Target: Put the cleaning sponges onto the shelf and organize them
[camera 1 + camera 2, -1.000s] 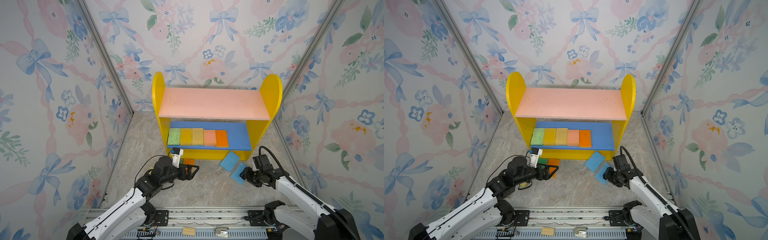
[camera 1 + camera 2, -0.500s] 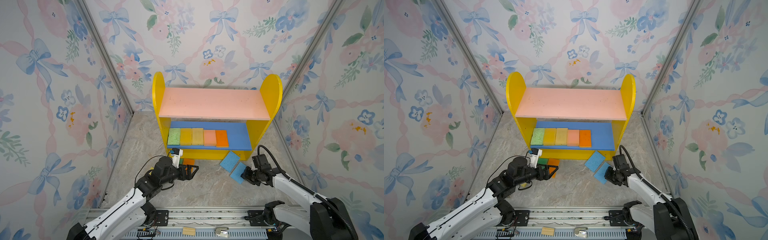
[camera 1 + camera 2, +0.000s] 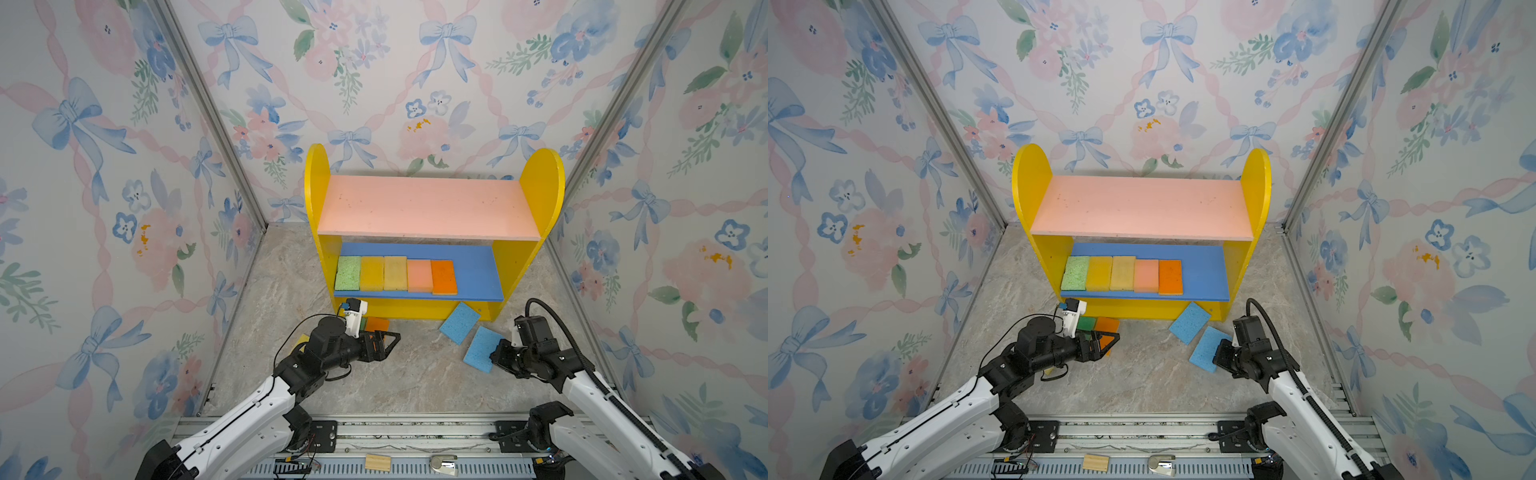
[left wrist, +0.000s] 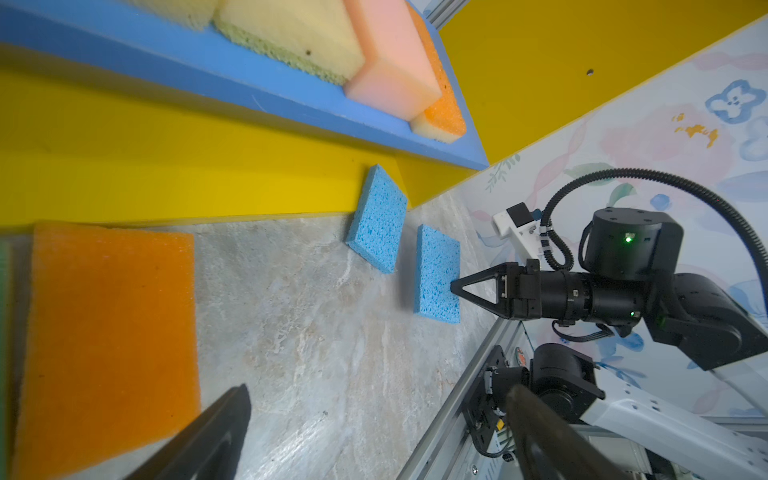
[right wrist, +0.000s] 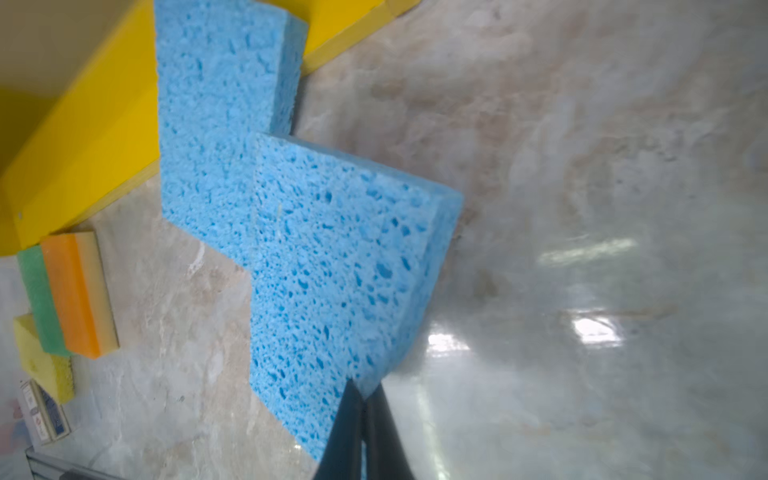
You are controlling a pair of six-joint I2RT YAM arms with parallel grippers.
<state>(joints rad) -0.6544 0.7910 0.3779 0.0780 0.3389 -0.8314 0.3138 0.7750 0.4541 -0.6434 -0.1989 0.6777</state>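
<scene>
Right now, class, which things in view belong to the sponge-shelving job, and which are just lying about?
Belong: shelf; five sponges rowed on its blue lower board; blue sponge by the shelf; second blue sponge; orange sponge, green sponge and yellow sponge on the floor.
Lying about: wooden block; small metal part; small printed box.

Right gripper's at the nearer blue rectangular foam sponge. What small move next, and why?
Probably keep the right gripper shut and further lift the nearer blue rectangular foam sponge: its jaws pinch the sponge's corner, and it's already coming up off the floor with them.
</scene>
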